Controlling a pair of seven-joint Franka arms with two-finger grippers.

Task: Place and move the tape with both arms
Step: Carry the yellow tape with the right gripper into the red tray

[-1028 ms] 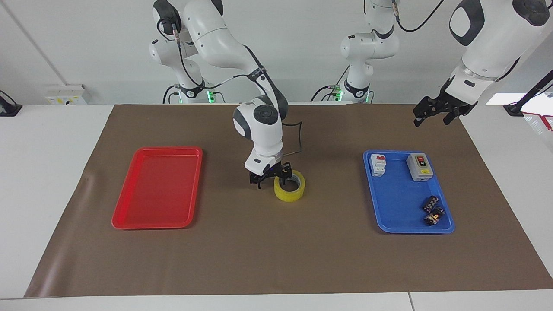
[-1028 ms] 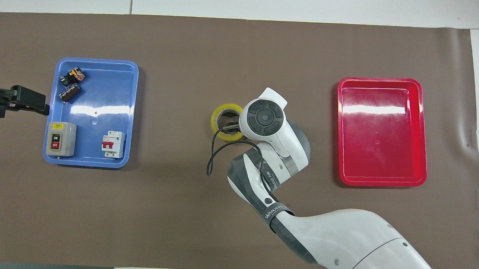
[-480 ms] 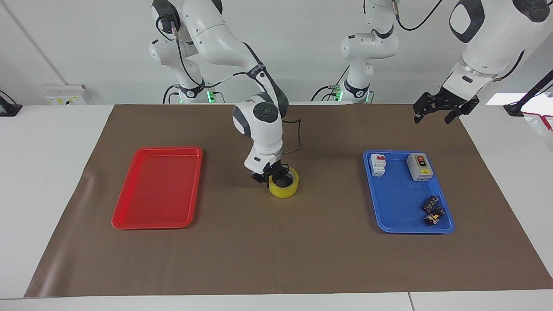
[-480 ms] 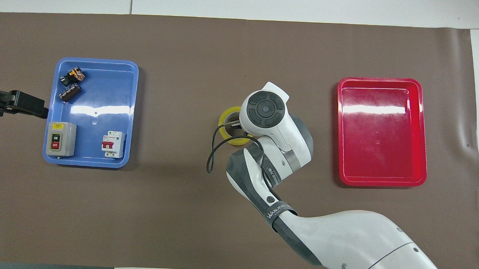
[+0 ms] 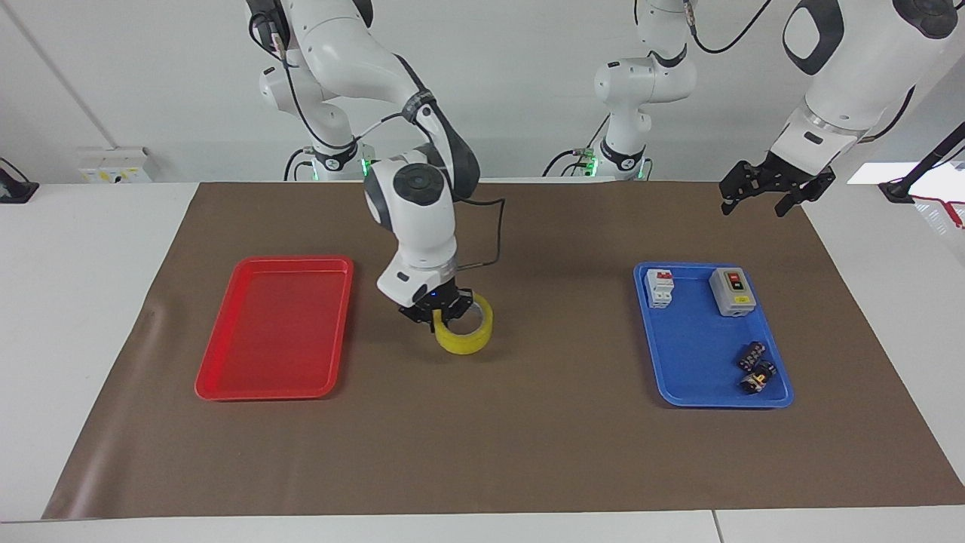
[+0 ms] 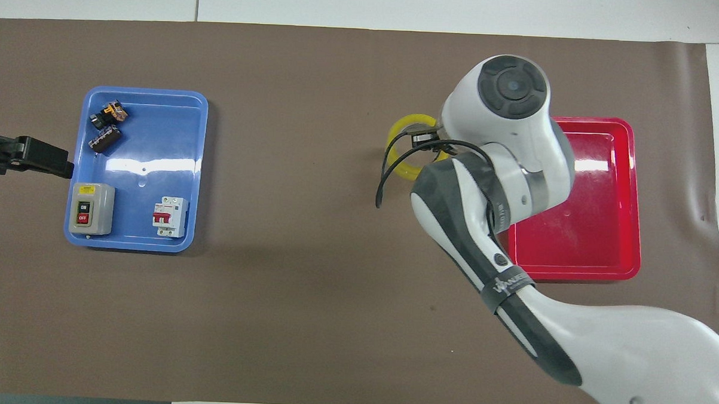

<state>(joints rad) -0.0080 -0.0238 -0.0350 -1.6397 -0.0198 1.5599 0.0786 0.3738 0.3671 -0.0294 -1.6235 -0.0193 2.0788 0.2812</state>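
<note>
One roll of tape (image 5: 465, 329) in play, yellow ring with pale core. Facing view: right gripper (image 5: 439, 307) pinches the roll's wall, one finger inside the core, one outside, on the side toward the red tray; the roll hangs tilted, lifted off the brown mat (image 5: 482, 452), over the stretch between mid-table and the red tray (image 5: 226, 362). Left gripper (image 5: 765, 193) waits in the air over the mat's corner at the left arm's end, near the blue tray (image 5: 701, 377); fingers spread, nothing in them. Overhead view: tape (image 6: 400, 161) peeks out beside the right arm's wrist, just short of the red tray (image 6: 632, 193); gripper itself hidden under the wrist. Left gripper (image 6: 44, 158) shows at the frame edge beside the blue tray (image 6: 148, 99). Handling, by judgement: light, stiff ring, smooth film outside so likely slippery; the wall pinch through the core looks the soundest hold, though a one-sided grip lets it swing and tilt.
</note>
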